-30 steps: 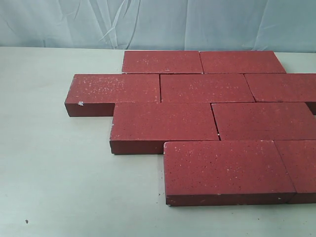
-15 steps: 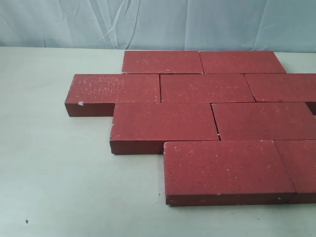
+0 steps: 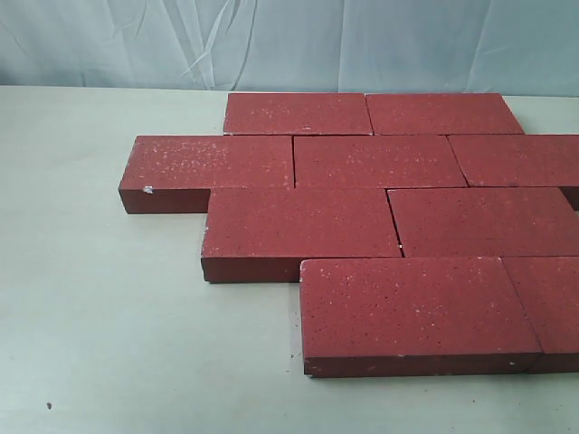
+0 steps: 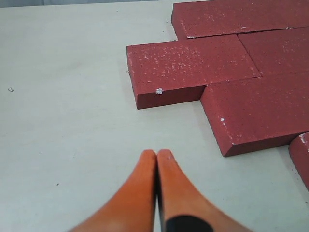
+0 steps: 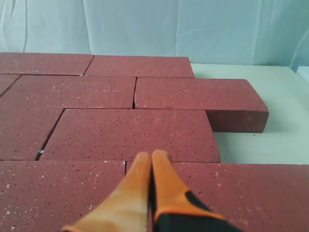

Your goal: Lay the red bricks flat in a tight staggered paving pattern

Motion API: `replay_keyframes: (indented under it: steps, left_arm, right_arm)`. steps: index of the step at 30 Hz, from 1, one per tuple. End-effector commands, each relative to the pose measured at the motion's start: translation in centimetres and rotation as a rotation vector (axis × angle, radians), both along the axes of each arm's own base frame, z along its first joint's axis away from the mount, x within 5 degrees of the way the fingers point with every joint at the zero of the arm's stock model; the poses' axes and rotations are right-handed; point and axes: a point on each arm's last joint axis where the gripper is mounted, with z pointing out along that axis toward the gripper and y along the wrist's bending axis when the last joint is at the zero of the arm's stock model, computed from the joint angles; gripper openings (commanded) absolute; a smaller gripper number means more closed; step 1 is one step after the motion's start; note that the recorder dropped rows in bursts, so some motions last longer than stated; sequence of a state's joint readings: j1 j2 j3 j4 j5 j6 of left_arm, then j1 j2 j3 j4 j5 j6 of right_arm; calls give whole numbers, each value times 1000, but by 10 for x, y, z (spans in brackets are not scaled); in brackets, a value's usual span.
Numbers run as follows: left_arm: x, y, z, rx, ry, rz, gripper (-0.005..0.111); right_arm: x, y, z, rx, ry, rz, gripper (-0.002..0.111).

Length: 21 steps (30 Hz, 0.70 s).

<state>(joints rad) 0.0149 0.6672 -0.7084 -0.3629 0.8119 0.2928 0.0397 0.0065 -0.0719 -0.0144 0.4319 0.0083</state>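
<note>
Several red bricks (image 3: 380, 161) lie flat in tight staggered rows on the pale table (image 3: 99, 316), filling the right half of the exterior view. The leftmost brick (image 3: 210, 163) has a small white chip on its front corner, and the same brick (image 4: 190, 65) shows in the left wrist view. Neither arm appears in the exterior view. My left gripper (image 4: 157, 153) is shut and empty over bare table, short of that brick. My right gripper (image 5: 151, 155) is shut and empty above the laid red bricks (image 5: 130, 133), over a joint between two of them.
A wrinkled pale blue cloth (image 3: 289, 41) hangs behind the table. Bare table surface lies left of and in front of the bricks. The brick rows run past the right edge of the exterior view.
</note>
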Motion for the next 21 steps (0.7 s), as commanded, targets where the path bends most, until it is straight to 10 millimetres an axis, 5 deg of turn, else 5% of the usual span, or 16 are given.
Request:
replay_keyframes:
  steps: [1,21]
  left_arm:
    - [-1,0,-1,2,-5,3,0]
    - [-1,0,-1,2,-5,3,0]
  right_arm:
    - [1,0,-6,7,-12,-1,-1]
    - [3,1,-18,34,2,2,-1]
